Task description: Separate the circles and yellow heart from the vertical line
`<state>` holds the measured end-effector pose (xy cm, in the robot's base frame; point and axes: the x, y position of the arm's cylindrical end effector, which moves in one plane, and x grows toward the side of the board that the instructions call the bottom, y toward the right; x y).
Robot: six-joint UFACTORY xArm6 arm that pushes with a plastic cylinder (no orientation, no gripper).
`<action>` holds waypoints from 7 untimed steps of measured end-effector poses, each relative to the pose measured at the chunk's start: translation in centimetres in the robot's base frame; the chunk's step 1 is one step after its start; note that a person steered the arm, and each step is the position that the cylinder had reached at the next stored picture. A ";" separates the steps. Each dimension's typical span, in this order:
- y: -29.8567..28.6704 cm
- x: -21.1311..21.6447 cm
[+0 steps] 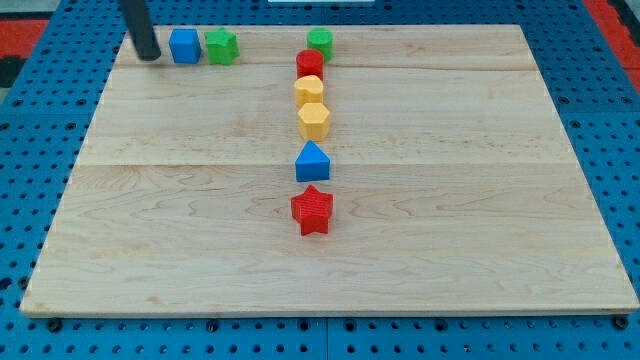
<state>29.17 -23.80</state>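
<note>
A vertical line of blocks runs down the board's middle: a green circle (320, 41) at the top, then a red circle (309, 64), a yellow heart (309, 91), a yellow hexagon (314, 121), a blue triangle block (312, 162) and a red star (312, 210) at the bottom. The top four touch or nearly touch. My tip (148, 55) stands at the board's top left, just left of a blue cube (184, 46), far from the line.
A green star (221, 46) sits right of the blue cube at the top left. The wooden board (480, 200) lies on a blue pegboard surface (30, 150) that surrounds it.
</note>
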 end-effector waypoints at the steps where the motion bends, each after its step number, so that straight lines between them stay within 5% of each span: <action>1: 8.4 4.5; 4: 23.2 4.0; 6: 25.2 -1.9; 7: 20.4 -2.0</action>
<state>27.21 -3.38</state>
